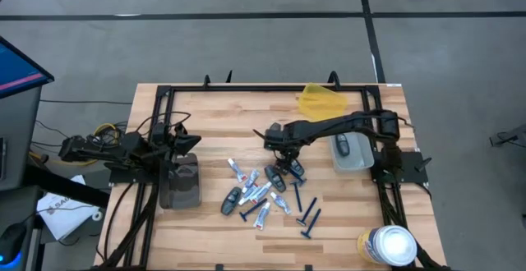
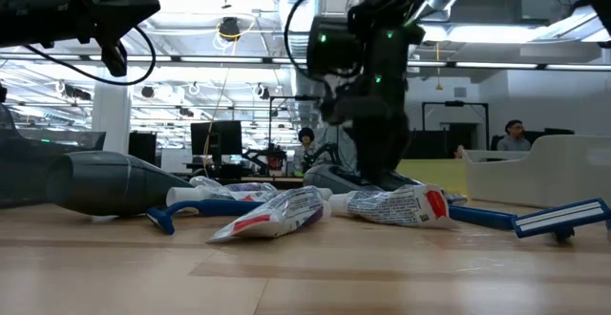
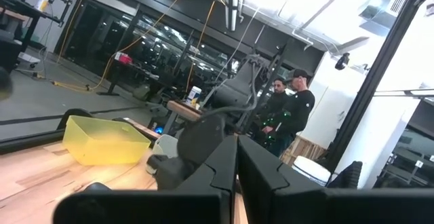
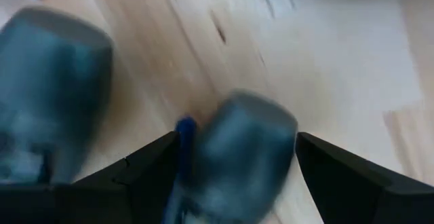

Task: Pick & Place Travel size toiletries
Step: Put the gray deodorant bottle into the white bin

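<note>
Wooden table [image 1: 205, 230] mid-frame: our right gripper [image 4: 230, 146] hangs wide over a grey pod [image 4: 237, 156]; next we close. Left gripper [image 3: 236, 176] waits pinched narrow.

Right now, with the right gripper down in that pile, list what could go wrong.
The right gripper straddles a grey pod with open fingers, but a blue razor lies against that pod, so closing may pinch both. The pile is tightly packed, so neighbouring tubes could get knocked aside. The wrist view is blurred, suggesting fast motion, which may mean a poor grasp.
</note>
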You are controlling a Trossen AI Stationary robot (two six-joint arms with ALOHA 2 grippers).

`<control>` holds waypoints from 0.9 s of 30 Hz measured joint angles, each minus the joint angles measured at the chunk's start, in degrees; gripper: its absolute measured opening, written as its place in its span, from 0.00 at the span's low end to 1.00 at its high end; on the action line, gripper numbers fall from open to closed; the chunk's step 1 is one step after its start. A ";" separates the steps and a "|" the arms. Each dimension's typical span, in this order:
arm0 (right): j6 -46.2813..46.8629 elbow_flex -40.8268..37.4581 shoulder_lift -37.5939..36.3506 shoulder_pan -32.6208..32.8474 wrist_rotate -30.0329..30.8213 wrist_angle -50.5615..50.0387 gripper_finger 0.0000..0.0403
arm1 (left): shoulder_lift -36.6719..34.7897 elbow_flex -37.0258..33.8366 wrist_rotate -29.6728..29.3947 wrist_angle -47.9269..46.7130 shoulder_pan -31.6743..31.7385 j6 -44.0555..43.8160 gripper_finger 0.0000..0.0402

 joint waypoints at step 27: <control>0.05 0.04 -4.27 -3.09 -1.27 -1.70 0.44 | 0.90 0.00 -0.02 0.04 -0.01 0.02 0.02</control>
